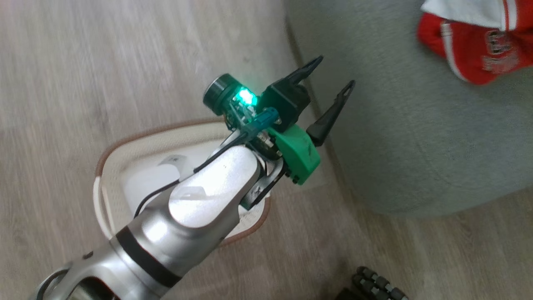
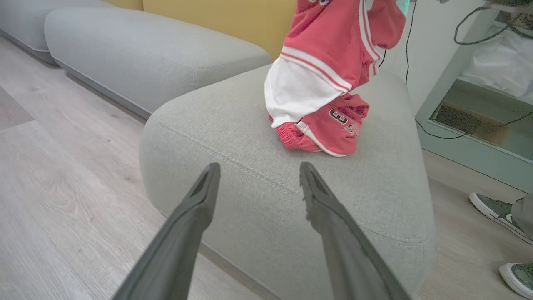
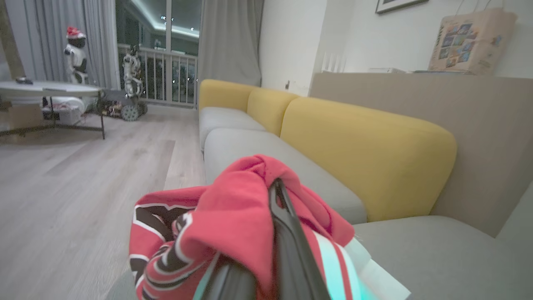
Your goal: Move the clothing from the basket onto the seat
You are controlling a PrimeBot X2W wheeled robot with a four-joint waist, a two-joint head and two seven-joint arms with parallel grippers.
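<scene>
Your left end effector [image 1: 335, 71] wide, empty, just past basket [image 1: 125, 155] on wood floor [image 1: 125, 62]. Your right end effector [image 3: 278, 187] pinches clothing [image 3: 233, 208], sagging onto grey seat [image 2: 250, 125]; yellow sofa backs [image 3: 366, 158] behind.

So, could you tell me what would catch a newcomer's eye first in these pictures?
The bright red basketball clothing with white trim stands out first, its lower part bunched on the large grey-green fabric seat while the right gripper is shut on its upper folds. Next comes the open left gripper, a green light glowing at its wrist, its silver arm reaching over the cream oval plastic basket on the wooden floor.
</scene>
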